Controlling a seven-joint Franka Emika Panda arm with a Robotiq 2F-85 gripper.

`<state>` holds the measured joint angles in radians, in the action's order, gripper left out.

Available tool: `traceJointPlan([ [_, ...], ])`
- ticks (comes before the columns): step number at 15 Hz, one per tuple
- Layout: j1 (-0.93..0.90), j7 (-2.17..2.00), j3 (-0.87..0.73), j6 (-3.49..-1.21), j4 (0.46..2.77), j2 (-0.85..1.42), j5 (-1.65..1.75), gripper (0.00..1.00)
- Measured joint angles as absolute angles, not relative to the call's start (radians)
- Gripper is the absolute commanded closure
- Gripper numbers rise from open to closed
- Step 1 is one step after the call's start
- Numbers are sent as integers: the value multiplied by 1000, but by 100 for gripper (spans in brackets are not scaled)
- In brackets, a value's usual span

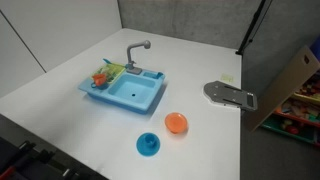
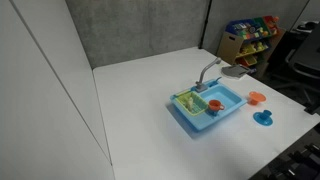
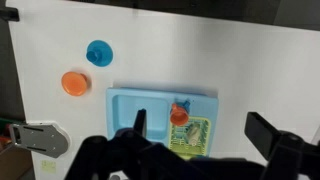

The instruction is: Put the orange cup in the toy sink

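White table point(image 1: 70, 60) | toy sink point(image 1: 120, 102) holds orange cup point(image 3: 180, 113) | claw point(image 3: 198, 122) wide, empty

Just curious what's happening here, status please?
Gripper open, empty, over toy sink. Orange cup inside, rack side. Orange dish, blue dish apart from sink.

**What else is lying about**

A flat round orange plastic dish point(image 1: 176, 122) lies on the white tabletop point(image 1: 70, 80), near a round blue plastic dish point(image 1: 148, 145) but not touching it. A flat grey metal plate point(image 1: 230, 95) lies at the tabletop's edge. A shelf of colourful toys point(image 2: 250, 32) stands beyond.
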<state>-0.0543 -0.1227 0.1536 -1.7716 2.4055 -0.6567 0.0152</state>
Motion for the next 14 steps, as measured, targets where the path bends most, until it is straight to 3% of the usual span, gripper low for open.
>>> traceJointPlan([
  [14,-57,-118,153,-1772,2405,-636,15,0],
])
